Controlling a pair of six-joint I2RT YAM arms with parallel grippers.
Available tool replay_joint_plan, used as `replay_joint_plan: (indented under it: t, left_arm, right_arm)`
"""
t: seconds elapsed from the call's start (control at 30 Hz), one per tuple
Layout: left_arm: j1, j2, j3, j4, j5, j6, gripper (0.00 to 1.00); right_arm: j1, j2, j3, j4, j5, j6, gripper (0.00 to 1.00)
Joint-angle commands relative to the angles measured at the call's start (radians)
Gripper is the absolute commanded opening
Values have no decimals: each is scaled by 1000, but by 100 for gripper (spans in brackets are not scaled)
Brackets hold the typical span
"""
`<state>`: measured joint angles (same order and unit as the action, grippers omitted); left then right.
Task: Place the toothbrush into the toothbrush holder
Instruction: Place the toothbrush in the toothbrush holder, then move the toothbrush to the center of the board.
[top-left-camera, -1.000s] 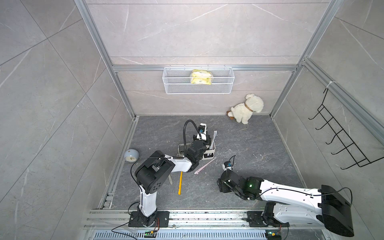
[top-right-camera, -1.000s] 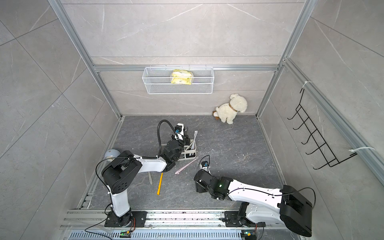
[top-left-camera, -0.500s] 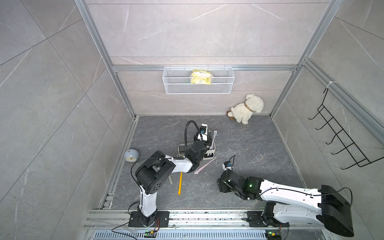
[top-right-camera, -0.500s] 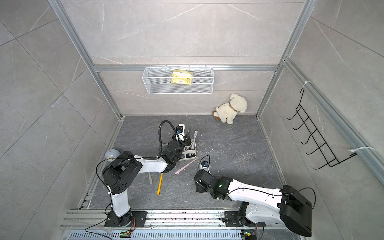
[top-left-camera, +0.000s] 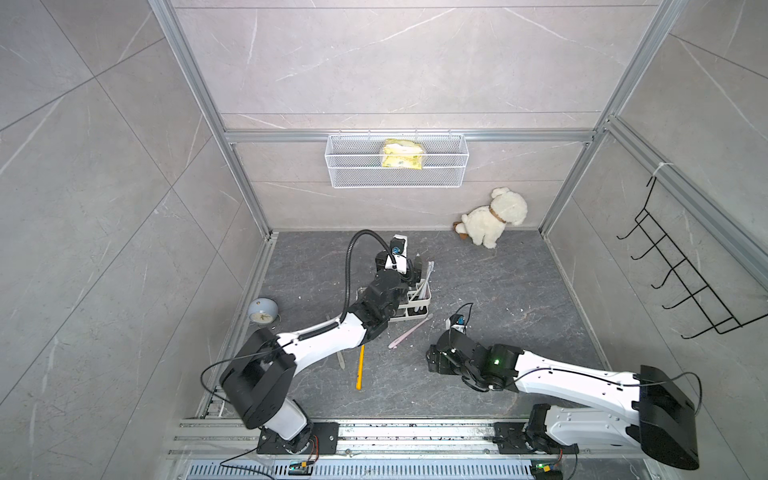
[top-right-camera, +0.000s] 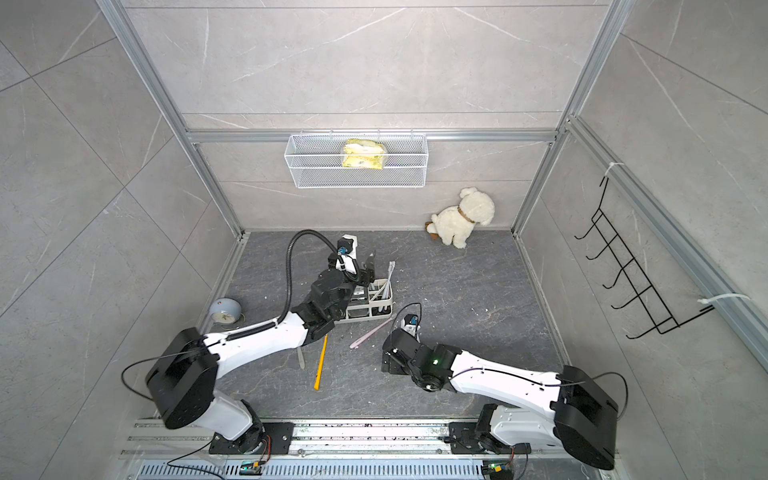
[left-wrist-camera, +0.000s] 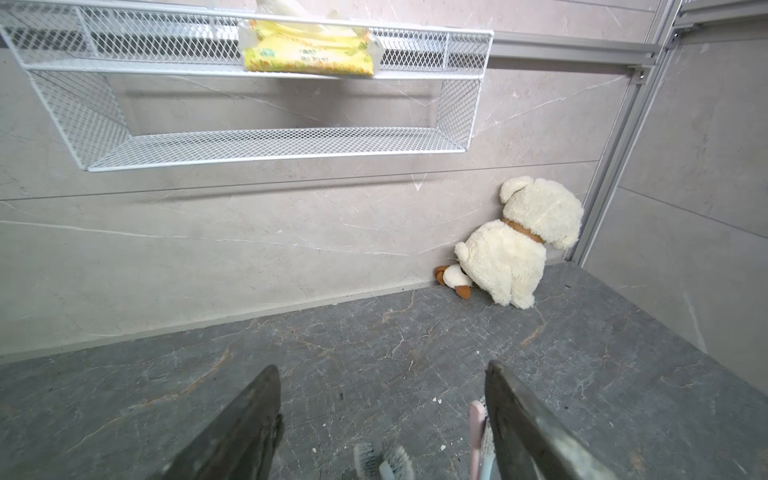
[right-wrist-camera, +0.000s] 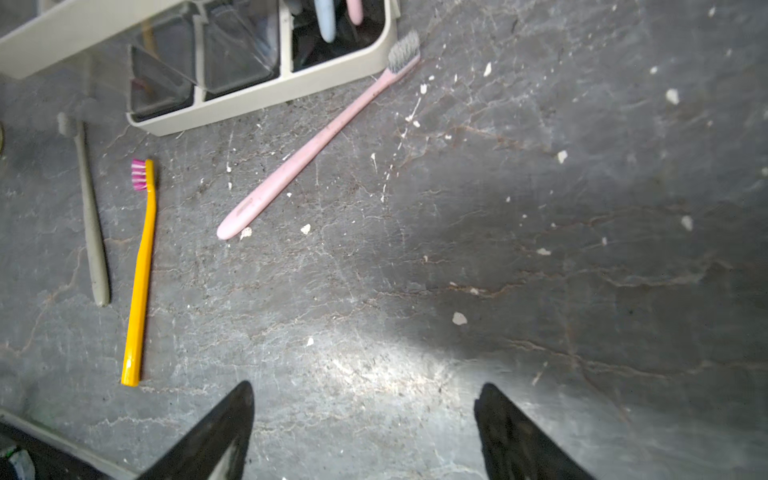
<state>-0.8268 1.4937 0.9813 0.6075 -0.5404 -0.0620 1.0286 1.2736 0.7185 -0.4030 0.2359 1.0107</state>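
Your left gripper (left-wrist-camera: 381, 368) hangs over the slotted end of the toothbrush holder (top-left-camera: 409, 316), its fingers well apart and closed on nothing. In the left wrist view the heads of the standing toothbrushes (left-wrist-camera: 477, 428) poke up between them. A pink head sits just beside one finger's inner face, and you cannot tell there whether the two touch. Both top views show those brushes leaning upright in the holder's end compartment, and the right wrist view shows a blue and a pink handle down inside it, next to the two clear cups (right-wrist-camera: 232, 50). The holder itself stands on the dark floor (right-wrist-camera: 540, 208), just in front of the left arm's wrist. Three more brushes lie outside it. The pink toothbrush (right-wrist-camera: 316, 145) lies flat with its grey bristles right at the holder's corner and its handle angled away toward the yellow toothbrush. The yellow toothbrush (right-wrist-camera: 141, 274), with magenta bristles, and the grey toothbrush (right-wrist-camera: 91, 224) lie side by side near the holder's other end, partly under the left arm in both top views. Your right gripper (right-wrist-camera: 365, 385) sits low over bare floor, apart from the pink handle's tip, its fingers spread wide with nothing between them. A plush dog (top-left-camera: 494, 218) slumps in the far corner below the wire basket (top-left-camera: 397, 178).
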Motion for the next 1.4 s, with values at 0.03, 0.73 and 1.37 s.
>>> replay_joint_plan:
  t: [0.03,0.73,1.37]
  left_arm:
    - [-3,-160,37,-330,26,-88,78]
    - [43,-638,-113,-712,45,-176,80]
    - [61,-667,-127,-726,111,-213,80]
  right_arm:
    - [1,206,160,-35,-49,140,86]
    - [2,697,569,-281,188,331,89]
    - [5,651,466,-41,179,432,88]
